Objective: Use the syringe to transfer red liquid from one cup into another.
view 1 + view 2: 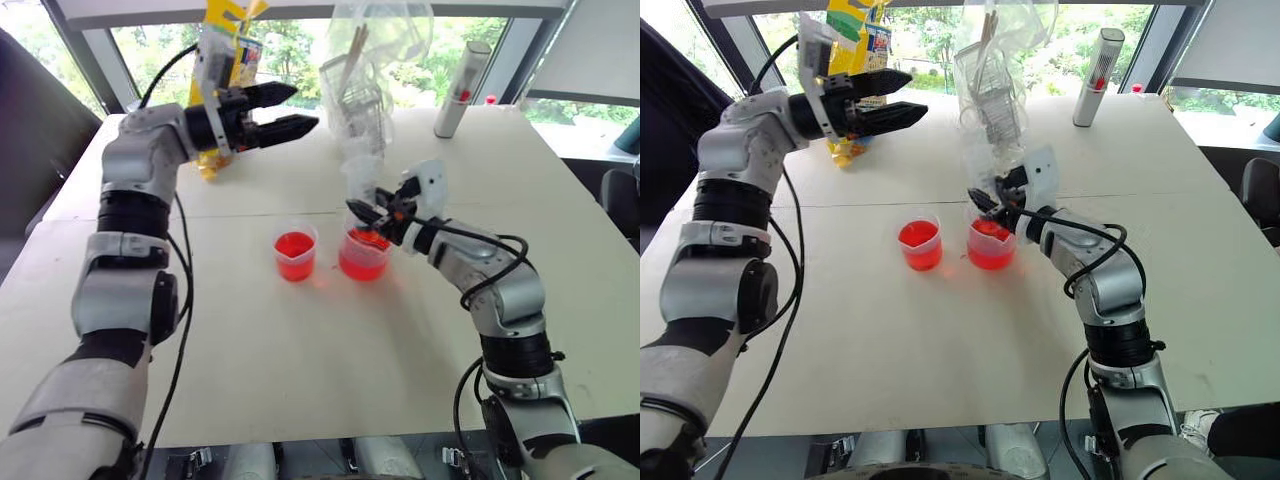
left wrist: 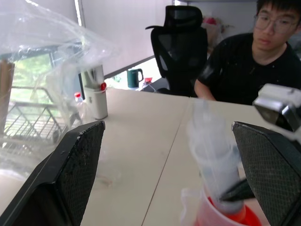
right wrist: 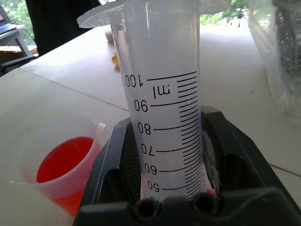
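We see translucent red-orange liquid (image 1: 294, 246) in two clear plastic cups, the smaller one (image 1: 295, 254) left and the lipped beaker (image 1: 362, 256) right, on a pale cream table (image 1: 300, 360). The clear syringe (image 3: 162, 94) bears black printed graduations. Both grippers' fingers (image 1: 268, 95) are black. Far right stands a white tube (image 1: 460, 90) with a red mark.

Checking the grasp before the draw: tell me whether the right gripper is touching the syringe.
Touching. The right wrist view shows the right gripper with its black fingers pressed against both sides of the upright syringe barrel, no gap.
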